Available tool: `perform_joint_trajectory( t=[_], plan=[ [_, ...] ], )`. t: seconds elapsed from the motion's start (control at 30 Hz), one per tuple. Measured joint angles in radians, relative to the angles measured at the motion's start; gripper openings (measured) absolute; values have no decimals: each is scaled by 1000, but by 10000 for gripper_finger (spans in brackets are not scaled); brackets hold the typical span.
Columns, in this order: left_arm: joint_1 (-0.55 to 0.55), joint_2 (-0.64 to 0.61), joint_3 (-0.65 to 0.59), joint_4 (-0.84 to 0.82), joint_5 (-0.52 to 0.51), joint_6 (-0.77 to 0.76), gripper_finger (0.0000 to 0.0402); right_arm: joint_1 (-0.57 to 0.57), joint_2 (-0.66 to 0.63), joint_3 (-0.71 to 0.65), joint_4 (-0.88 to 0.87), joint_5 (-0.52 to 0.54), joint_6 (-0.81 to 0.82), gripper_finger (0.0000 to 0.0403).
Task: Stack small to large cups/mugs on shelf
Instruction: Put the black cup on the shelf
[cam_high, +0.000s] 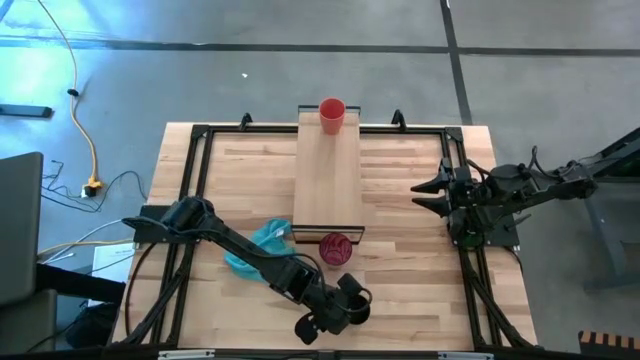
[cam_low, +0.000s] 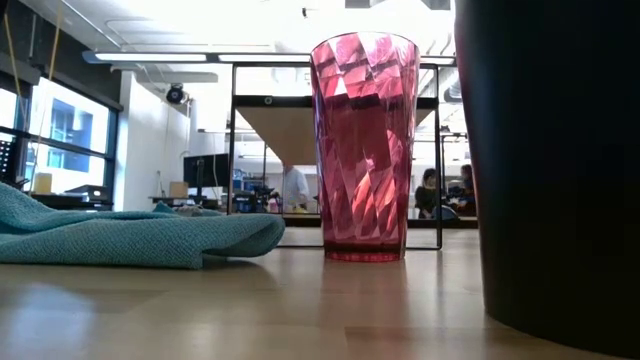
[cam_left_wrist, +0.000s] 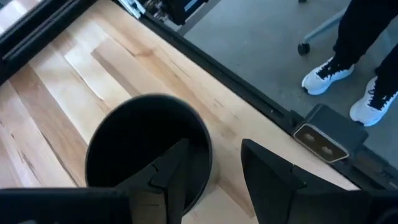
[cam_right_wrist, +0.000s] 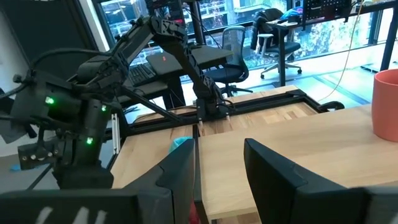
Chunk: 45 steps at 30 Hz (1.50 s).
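Observation:
The black cup (cam_left_wrist: 124, 143) stands upright on the table near its front edge and fills the right of the low view (cam_low: 550, 170). My left gripper (cam_left_wrist: 214, 146) is open and slants down over it. One finger (cam_left_wrist: 171, 174) is over the cup's mouth and the other (cam_left_wrist: 267, 177) is outside the wall; neither touches it. The see-through pink cup (cam_high: 336, 248) stands on the table at the shelf's near end. The orange cup (cam_high: 332, 113) stands on the far end of the pale shelf (cam_high: 328, 175). My right gripper (cam_high: 418, 194) waits open at the table's right.
A light blue cloth (cam_high: 262, 245) lies crumpled on the table left of the pink cup, under my left arm. A black frame (cam_high: 190, 190) runs round the tabletop. A person's white shoes (cam_left_wrist: 329, 74) show on the floor beyond the near edge.

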Motion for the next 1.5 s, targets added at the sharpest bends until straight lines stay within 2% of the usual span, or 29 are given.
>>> perform_joint_trajectory(
  t=[0.33, 0.67, 0.73, 0.87, 1.07, 1.5],
  plan=[
    [1, 14, 0, 19, -23, -24, 125, 0, 0, 0, -1, -1, 18, 130],
    [1, 28, 0, 17, -26, -25, 17, 0, 0, 0, -1, -3, 31, 130],
    [1, 32, 0, 14, -26, -24, 7, 0, 0, 0, -7, -4, 41, 130],
    [0, 44, 0, 19, -27, -30, 15, 0, 1, 0, -20, -8, 44, 130],
    [0, 44, 19, 2, -64, -40, 5, 0, 1, 0, -24, -8, 45, 130],
    [1, 44, 273, -308, -67, -68, 1, 0, 1, 0, -49, -8, 28, 130]
  ],
)
